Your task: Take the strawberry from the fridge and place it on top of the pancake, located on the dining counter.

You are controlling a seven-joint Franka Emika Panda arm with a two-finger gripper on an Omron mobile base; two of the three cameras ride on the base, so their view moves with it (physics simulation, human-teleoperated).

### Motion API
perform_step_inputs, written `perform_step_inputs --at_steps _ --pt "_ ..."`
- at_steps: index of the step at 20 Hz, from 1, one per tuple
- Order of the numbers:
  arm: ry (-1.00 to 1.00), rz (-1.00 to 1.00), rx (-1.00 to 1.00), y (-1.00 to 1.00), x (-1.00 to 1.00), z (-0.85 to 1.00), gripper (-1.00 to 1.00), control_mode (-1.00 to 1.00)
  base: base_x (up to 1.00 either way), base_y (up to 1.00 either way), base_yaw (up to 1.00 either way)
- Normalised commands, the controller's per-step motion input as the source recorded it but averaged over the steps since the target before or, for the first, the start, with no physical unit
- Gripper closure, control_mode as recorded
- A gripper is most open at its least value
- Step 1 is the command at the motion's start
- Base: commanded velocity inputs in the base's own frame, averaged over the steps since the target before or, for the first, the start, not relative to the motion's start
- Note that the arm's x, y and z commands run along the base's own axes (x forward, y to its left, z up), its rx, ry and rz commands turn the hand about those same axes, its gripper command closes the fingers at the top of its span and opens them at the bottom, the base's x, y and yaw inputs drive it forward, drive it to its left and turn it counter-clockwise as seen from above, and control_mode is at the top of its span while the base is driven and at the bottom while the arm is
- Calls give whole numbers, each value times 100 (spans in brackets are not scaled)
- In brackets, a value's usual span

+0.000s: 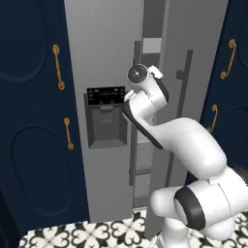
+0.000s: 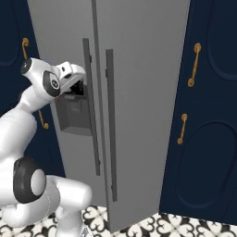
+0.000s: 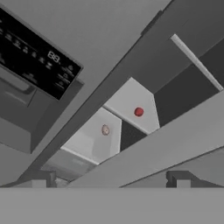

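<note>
Fridge (image 1: 104,58) door ajar. Strawberry (image 3: 105,129) on grey shelf (image 3: 94,140) inside, near pale item. Gripper (image 3: 110,181) spread wide, empty, well short of it. Strawberry likely tiny, light, soft, bruisable: pinch gently across middle.

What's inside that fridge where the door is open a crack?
Through the gap in the fridge, grey shelves hold the small red strawberry and a pale item. The doors hide the rest.
</note>
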Motion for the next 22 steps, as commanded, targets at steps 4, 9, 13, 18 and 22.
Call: perform_step_inputs --at_steps 4,9,13,18,22 --pt "2 5 0 -4 71 -12 -100 -100 0 0 0" --pt "5 9 0 0 72 -21 -100 -100 0 0 0" --pt "0 8 0 -25 29 -12 -100 -100 0 0 0" --pt "0 6 0 -29 19 -12 -100 -100 0 0 0" --pt "0 1 0 -46 0 -3 -100 -100 0 0 0"
